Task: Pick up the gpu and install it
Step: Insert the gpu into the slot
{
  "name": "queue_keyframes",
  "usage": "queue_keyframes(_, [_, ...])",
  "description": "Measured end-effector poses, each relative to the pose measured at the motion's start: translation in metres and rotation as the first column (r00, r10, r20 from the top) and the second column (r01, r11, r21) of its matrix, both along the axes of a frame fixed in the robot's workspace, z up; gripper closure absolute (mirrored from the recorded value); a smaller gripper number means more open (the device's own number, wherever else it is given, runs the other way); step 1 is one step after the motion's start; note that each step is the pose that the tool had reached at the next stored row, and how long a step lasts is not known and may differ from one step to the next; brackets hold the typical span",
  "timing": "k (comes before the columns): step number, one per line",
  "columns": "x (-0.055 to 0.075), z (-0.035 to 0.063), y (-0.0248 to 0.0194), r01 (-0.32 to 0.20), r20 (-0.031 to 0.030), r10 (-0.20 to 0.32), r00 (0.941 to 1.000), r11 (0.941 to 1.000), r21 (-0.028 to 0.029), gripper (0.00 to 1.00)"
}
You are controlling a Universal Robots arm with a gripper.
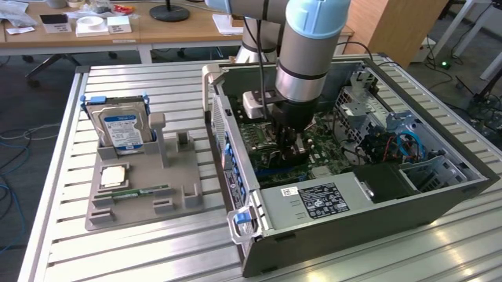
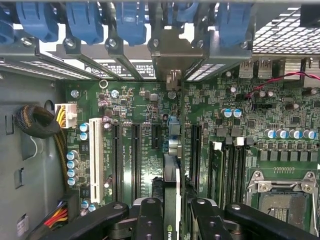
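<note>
Right, down at the wrist the gripper (image 2: 171,220) is clamping its black fingers (image 2: 148,220) on either side of the gpu (image 2: 171,195), which is standing edge-on between them, its thin dark edge running away from the camera over the green motherboard (image 2: 150,120). Just beyond, the card's pale metal end bracket (image 2: 172,57) is sitting in line with the row of blue slot clips (image 2: 130,20) at the case's rear wall. Flanking the card, long black expansion slots (image 2: 136,155) are lying to one side with a white slot (image 2: 96,160) past them, while the silver CPU socket (image 2: 282,195) is sitting off to the other side. Pulling out to the exterior view, the arm (image 1: 314,47) is reaching straight down into the open computer case (image 1: 353,205), with the gripper (image 1: 292,150) low over the board. Further out, on the exterior view's left, a grey holder tray (image 1: 141,200) is carrying an upright blue-labelled hard drive (image 1: 121,126), and a narrow green RAM stick (image 1: 141,191) is lying in the same tray.
</note>
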State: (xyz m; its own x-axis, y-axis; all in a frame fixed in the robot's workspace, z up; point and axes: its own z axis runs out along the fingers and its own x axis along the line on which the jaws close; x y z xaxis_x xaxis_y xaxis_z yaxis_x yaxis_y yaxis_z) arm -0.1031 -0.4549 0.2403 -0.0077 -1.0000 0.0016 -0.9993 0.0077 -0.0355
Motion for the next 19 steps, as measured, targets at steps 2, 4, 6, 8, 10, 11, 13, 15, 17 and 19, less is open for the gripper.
queue_keyframes(2, [-0.0005,0.0000,0.0000,0.000,0.0001,0.000,1.0000,1.0000,0.0001,0.74])
queue_keyframes(4, [-0.0010,-0.0002,-0.0001,0.000,0.0000,0.000,1.0000,1.0000,-0.0001,0.74])
queue_keyframes(6, [-0.0013,-0.0008,-0.0001,0.000,-0.0002,0.000,1.0000,1.0000,-0.0006,0.74])
queue_keyframes(8, [-0.0013,-0.0011,-0.0001,0.000,-0.0003,0.000,1.0000,1.0000,-0.0006,0.74])
queue_keyframes(10, [-0.0013,-0.0014,0.0000,0.000,-0.0001,0.000,1.0000,1.0000,-0.0003,0.74])
queue_keyframes(11, [-0.0013,-0.0015,-0.0001,0.000,0.0000,0.000,1.0000,1.0000,-0.0003,0.74])
queue_keyframes(13, [-0.0013,-0.0015,-0.0001,0.000,-0.0001,0.000,1.0000,1.0000,-0.0003,0.74])
queue_keyframes(15, [-0.0013,-0.0020,0.0000,0.000,-0.0001,0.000,1.0000,1.0000,-0.0003,0.74])
queue_keyframes(17, [-0.0013,-0.0026,0.0000,0.000,0.0000,0.000,1.0000,1.0000,-0.0002,0.74])
queue_keyframes(19, [-0.0013,-0.0028,0.0000,0.000,-0.0001,0.000,1.0000,1.0000,-0.0004,0.74])
